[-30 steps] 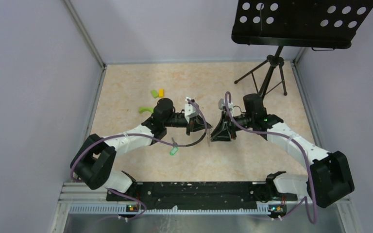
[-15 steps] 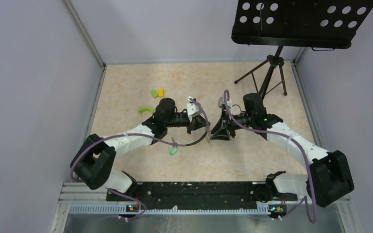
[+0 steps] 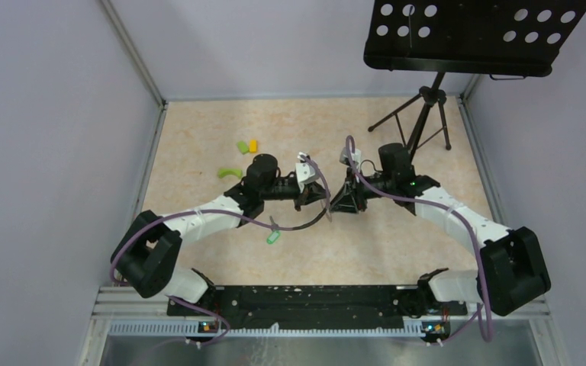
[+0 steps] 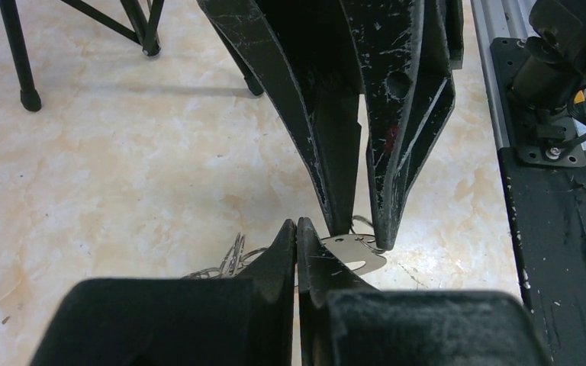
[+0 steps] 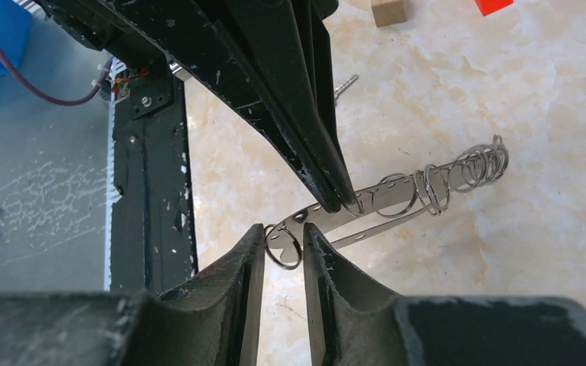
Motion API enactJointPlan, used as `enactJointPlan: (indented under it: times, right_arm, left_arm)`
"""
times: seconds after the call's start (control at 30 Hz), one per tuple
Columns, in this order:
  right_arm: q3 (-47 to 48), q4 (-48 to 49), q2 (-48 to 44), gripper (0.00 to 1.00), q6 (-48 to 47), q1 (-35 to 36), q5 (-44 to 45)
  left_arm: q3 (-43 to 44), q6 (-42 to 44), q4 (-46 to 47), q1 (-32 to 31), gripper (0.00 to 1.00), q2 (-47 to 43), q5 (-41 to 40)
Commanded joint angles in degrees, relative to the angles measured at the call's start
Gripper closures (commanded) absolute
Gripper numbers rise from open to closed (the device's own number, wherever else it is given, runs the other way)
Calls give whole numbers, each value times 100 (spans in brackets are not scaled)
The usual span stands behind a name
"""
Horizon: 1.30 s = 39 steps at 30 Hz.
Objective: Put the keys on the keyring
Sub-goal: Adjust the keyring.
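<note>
Left gripper (image 4: 296,226) was pressed tight on a flat silver key (image 4: 334,248), and the right gripper (image 5: 283,229) had its fingers nipped onto the little keyring (image 5: 284,246) right at that key's tip. Honestly, so little metal was held that one small twist looked enough to pop the keyring free onto the desk (image 4: 122,168) under both grippers.
</note>
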Motion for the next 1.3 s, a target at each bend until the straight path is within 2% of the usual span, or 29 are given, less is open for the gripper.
enactJointPlan:
  times: [0.0, 0.37, 0.6, 0.83, 1.07, 1.27]
  right_arm:
    - [269, 124, -2, 78, -47, -27, 1]
    - [295, -107, -76, 99, -273, -27, -48]
    - [311, -218, -114, 100, -366, -23, 51]
    - [573, -635, -269, 100, -807, -23, 183]
    - [820, -1209, -478, 100, -1744, -23, 383]
    - [868, -1389, -507, 100, -1973, -27, 555]
  left_arm:
    - [254, 118, 113, -28, 100, -15, -21]
    - [207, 422, 8, -24, 100, -152, -164]
    - [171, 624, -53, -26, 100, -207, -84]
    - [31, 1543, -408, -24, 100, -375, 546]
    - [144, 2666, -1382, -7, 84, -546, 939]
    - [364, 3225, -2121, -8, 71, -481, 1262]
